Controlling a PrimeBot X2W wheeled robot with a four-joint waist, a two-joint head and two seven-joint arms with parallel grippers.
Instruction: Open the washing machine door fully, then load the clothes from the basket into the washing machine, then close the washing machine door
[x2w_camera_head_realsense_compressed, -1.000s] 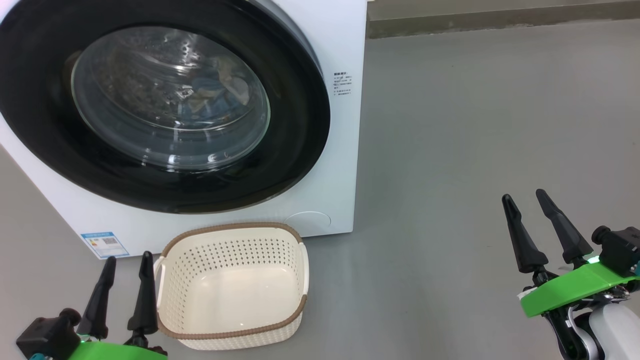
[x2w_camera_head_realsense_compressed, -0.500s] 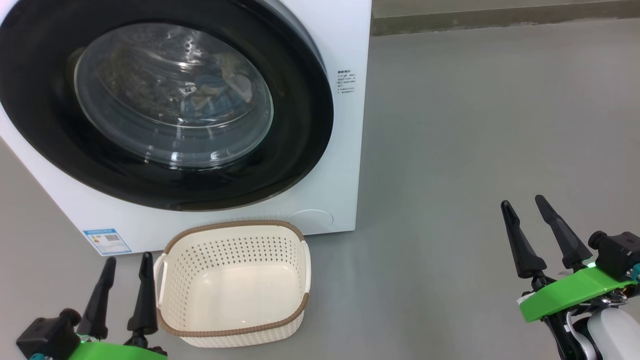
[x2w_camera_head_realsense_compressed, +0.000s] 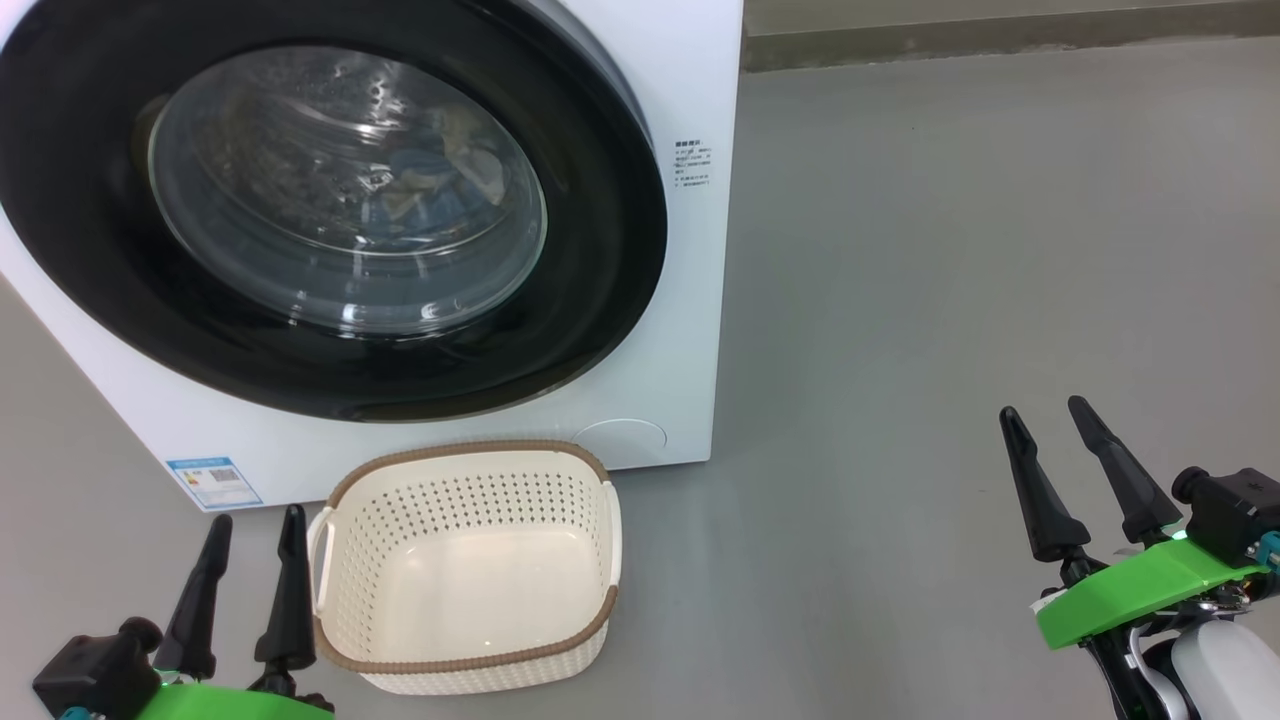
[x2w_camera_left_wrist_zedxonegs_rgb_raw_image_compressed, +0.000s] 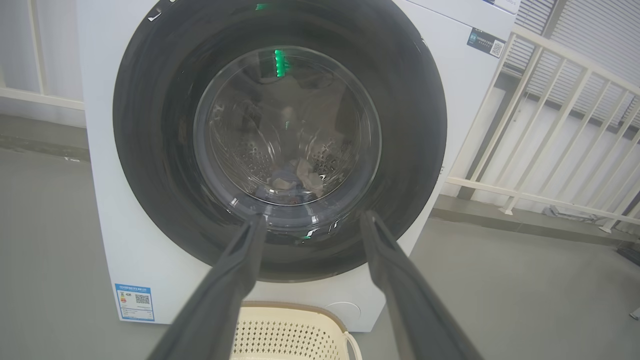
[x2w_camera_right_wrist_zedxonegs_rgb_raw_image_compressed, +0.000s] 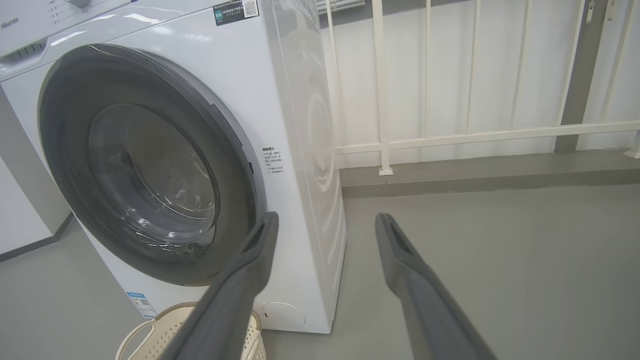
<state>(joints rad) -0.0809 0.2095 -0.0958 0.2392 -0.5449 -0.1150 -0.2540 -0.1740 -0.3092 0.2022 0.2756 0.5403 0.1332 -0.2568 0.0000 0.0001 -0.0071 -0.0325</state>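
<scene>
The washing machine (x2w_camera_head_realsense_compressed: 690, 300) (x2w_camera_left_wrist_zedxonegs_rgb_raw_image_compressed: 100, 165) (x2w_camera_right_wrist_zedxonegs_rgb_raw_image_compressed: 295, 125) is white, and its round black door (x2w_camera_head_realsense_compressed: 590, 270) (x2w_camera_left_wrist_zedxonegs_rgb_raw_image_compressed: 410, 125) (x2w_camera_right_wrist_zedxonegs_rgb_raw_image_compressed: 65, 150) is closed flat against the front. Through the glass window I see blue and cream clothes (x2w_camera_head_realsense_compressed: 430, 190) (x2w_camera_left_wrist_zedxonegs_rgb_raw_image_compressed: 295, 177) lying in the drum. The cream basket (x2w_camera_head_realsense_compressed: 465, 570) (x2w_camera_left_wrist_zedxonegs_rgb_raw_image_compressed: 287, 332) (x2w_camera_right_wrist_zedxonegs_rgb_raw_image_compressed: 165, 330) stands on the floor before the machine with nothing in it. My left gripper (x2w_camera_head_realsense_compressed: 255, 525) (x2w_camera_left_wrist_zedxonegs_rgb_raw_image_compressed: 312, 220) is open just left of the basket. Off to the right, away from the machine, my right gripper (x2w_camera_head_realsense_compressed: 1045, 415) (x2w_camera_right_wrist_zedxonegs_rgb_raw_image_compressed: 325, 220) is open over the bare floor.
A blue label sticker (x2w_camera_head_realsense_compressed: 213, 483) marks the washer's lower left corner. Grey floor (x2w_camera_head_realsense_compressed: 950, 250) stretches to the right of the machine. A white railing (x2w_camera_right_wrist_zedxonegs_rgb_raw_image_compressed: 450, 135) (x2w_camera_left_wrist_zedxonegs_rgb_raw_image_compressed: 550, 125) and a low step run behind it.
The right gripper has sunk slightly toward the lower edge of the head view. The camera shifted a little early on. The left gripper, basket and door are unchanged.
</scene>
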